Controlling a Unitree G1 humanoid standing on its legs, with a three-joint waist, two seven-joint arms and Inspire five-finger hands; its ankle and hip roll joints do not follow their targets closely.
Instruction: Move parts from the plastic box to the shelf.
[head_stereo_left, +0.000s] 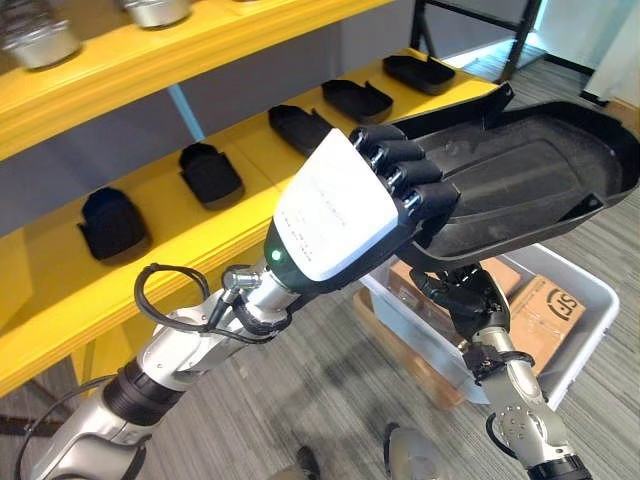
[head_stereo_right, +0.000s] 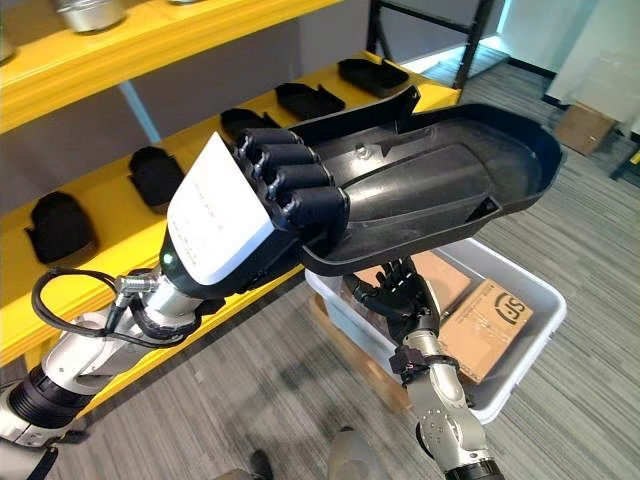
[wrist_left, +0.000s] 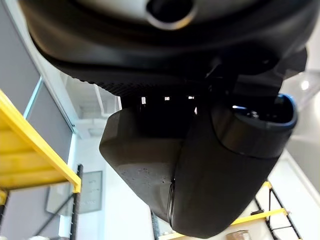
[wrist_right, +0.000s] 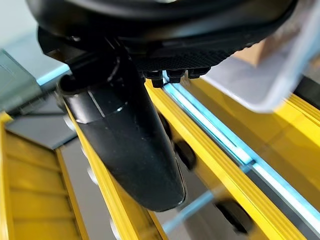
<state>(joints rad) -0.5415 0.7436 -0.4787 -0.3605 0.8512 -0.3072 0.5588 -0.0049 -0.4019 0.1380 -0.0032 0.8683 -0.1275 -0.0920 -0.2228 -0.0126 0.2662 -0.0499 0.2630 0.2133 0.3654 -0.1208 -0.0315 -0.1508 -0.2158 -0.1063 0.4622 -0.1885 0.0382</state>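
Part (head_stereo_right: 430, 190), a large black moulded tray, being held up in the air by the left hand alone, above the plastic box (head_stereo_right: 520, 345) and just in front of the yellow shelf (head_stereo_left: 200, 225). Left hand (head_stereo_right: 240, 215) gripping the near rim, fingers (head_stereo_right: 300, 190) curling over the edge into the part. Right hand (head_stereo_left: 465, 300) reaching up underneath, fingers touching the underside; open and straight. Sitting along the shelf, a row of small black holders (head_stereo_left: 210, 175). Lying inside the white plastic box on the floor, brown cartons (head_stereo_right: 490, 320). Resting on the upper shelf board, metal cans (head_stereo_left: 40, 40).
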